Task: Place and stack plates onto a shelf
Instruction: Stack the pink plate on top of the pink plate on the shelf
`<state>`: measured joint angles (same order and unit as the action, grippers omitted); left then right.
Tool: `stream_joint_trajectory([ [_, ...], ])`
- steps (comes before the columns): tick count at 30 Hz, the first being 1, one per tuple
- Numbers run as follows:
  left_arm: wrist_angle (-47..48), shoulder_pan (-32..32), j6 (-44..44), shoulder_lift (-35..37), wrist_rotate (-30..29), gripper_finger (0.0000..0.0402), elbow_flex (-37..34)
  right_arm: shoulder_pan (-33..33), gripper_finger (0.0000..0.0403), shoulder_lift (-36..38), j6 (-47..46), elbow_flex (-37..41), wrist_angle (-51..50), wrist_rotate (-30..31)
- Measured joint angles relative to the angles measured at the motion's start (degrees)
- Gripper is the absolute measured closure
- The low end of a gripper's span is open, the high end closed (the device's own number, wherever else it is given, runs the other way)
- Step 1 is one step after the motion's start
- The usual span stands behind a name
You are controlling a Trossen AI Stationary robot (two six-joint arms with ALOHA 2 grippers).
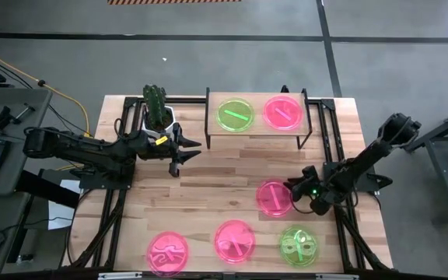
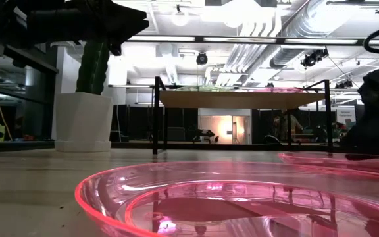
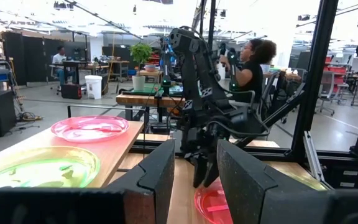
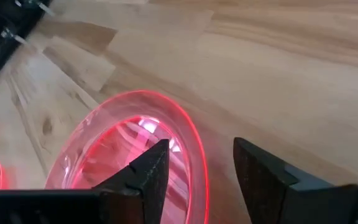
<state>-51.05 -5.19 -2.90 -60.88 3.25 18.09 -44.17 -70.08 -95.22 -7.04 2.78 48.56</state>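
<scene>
The shelf (image 1: 257,128) stands at the table's far middle and carries a green plate (image 1: 234,114) and a pink plate (image 1: 283,111) side by side. A third pink plate (image 1: 274,197) lies flat on the table right of centre. My right gripper (image 1: 292,189) is open at that plate's right edge. In the right wrist view the right gripper (image 4: 201,144) has one finger over the plate's inside and one outside its rim (image 4: 191,134). My left gripper (image 1: 193,149) hovers open just left of the shelf. Two pink plates (image 1: 167,253) (image 1: 234,240) and a green one (image 1: 298,245) lie along the near edge. My right gripper stands astride the right-hand rim (image 4: 197,168) of the pink plate on the table, slanting down from the table's right. The plate lies flat on the wood. Whether either finger touches it, I cannot tell.
A white pot with a cactus (image 1: 158,117) stands left of the shelf, behind my left gripper. Black frame rails (image 1: 329,132) run along the table's sides. Bare wood lies between the shelf and the near row of plates. A person (image 3: 253,62) sits in the room beyond.
</scene>
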Motion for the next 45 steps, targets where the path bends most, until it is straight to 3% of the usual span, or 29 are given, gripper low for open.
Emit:
stream_joint_trajectory([
  [6,0.0,0.0,-0.02,0.0,0.0,0.0288,0.0,3.51,0.0242,-0.33,5.24,-1.47,1.93,-6.75],
  [13,0.01,0.0,-0.02,0.0,0.02,0.0288,0.0,6.04,0.0249,-1.96,8.54,-1.59,4.82,-8.38],
  [16,0.02,0.0,0.0,0.0,0.02,0.0288,0.0,6.37,0.0281,-2.54,8.69,-1.6,5.1,-8.71],
  [20,0.02,0.0,0.0,0.0,0.02,0.0288,0.0,6.45,0.0371,-2.62,9.51,-1.69,4.96,-9.89],
  [22,0.02,0.0,-0.02,0.0,0.02,0.0288,0.0,6.68,0.0392,-2.6,9.62,-1.69,5.1,-10.33],
  [29,-0.26,0.0,0.02,0.0,0.02,0.0288,0.0,10.82,0.0399,2.78,10.57,-1.5,6.9,-19.0],
  [37,-1.4,-0.02,0.02,0.02,0.02,0.0288,0.0,19.99,0.0402,12.65,22.38,-1.5,10.83,-29.44],
  [45,-1.22,-0.02,0.0,0.02,0.02,0.0288,0.0,27.36,0.0403,16.82,33.13,-1.5,19.54,-31.45],
])
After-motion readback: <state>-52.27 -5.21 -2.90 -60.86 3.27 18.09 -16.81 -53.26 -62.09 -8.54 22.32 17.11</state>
